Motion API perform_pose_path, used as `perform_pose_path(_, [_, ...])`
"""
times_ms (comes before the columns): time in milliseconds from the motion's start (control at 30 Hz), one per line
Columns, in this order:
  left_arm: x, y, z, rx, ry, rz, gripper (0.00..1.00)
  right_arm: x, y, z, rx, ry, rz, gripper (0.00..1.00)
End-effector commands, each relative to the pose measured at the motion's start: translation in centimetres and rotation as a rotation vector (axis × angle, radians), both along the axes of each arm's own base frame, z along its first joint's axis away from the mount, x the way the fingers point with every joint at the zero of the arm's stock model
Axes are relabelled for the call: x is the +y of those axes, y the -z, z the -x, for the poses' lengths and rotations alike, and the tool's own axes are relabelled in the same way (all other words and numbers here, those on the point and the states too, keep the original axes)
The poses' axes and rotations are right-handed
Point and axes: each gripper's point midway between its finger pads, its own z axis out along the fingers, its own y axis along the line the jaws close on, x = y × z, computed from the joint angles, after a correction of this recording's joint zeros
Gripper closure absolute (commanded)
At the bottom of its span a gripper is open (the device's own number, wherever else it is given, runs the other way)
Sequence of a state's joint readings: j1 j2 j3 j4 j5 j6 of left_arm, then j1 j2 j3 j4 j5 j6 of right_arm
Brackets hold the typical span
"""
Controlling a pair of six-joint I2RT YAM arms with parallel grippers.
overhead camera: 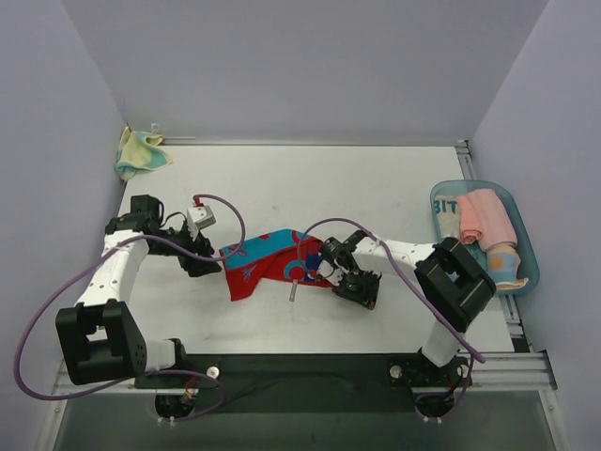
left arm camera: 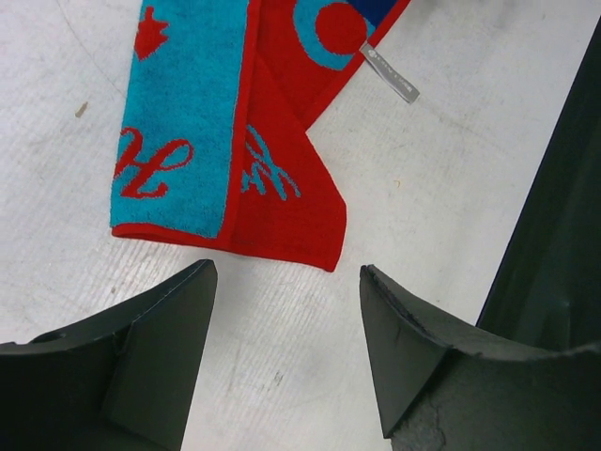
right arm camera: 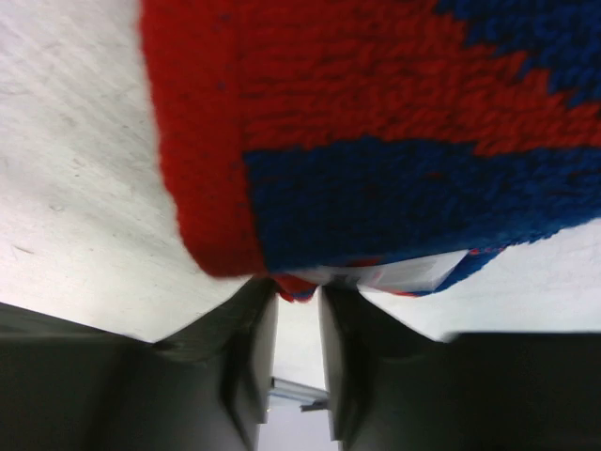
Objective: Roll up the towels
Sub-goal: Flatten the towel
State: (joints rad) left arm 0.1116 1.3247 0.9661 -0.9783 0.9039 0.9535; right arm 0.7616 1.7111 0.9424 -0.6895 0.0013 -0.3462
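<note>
On the white table (overhead camera: 376,178): at the right edge, a light blue tray (overhead camera: 470,184) with rolled cloths (overhead camera: 484,216) inside; mid-table, the red towel (overhead camera: 272,263) with teal script too folded to read; in the far left corner, the pale yellow towel (overhead camera: 139,153), crumpled. Now the left gripper (left arm camera: 286,272), spread wide and empty, just short of the red towel's left end, and the right gripper (right arm camera: 298,293), pinched narrow on its right hem beside a blurred white label (right arm camera: 404,272). Smallest, a grey tag (left arm camera: 390,73) off the towel's front edge, print too tiny to read.
</note>
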Motion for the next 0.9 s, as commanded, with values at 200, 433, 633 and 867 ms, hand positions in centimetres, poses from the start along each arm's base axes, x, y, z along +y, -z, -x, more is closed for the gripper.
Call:
perform_pose_path(200, [-1.7,0.4,2.8,-0.125,0.221,-0.033,0.29,0.0,-0.7,0.0,-0.017,-0.043,0.008,1.00])
perform_pose_path(433, [-2.3,5.9,6.7,-0.124,0.460,-0.235,0.33,1.0,-4.6,-0.7,-0.076,0.056,-0.162,1.00])
perform_pose_path(633, [-3.3,8.9,5.7,-0.174,0.528,-0.364,0.34,1.0,-6.1,-1.0,-0.052,0.126,-0.233,1.00])
perform_pose_path(867, [-3.7,11.7,3.4,-0.223,0.498,-0.469,0.39,0.6,-6.7,-1.0,-0.042,0.155,-0.255,1.00])
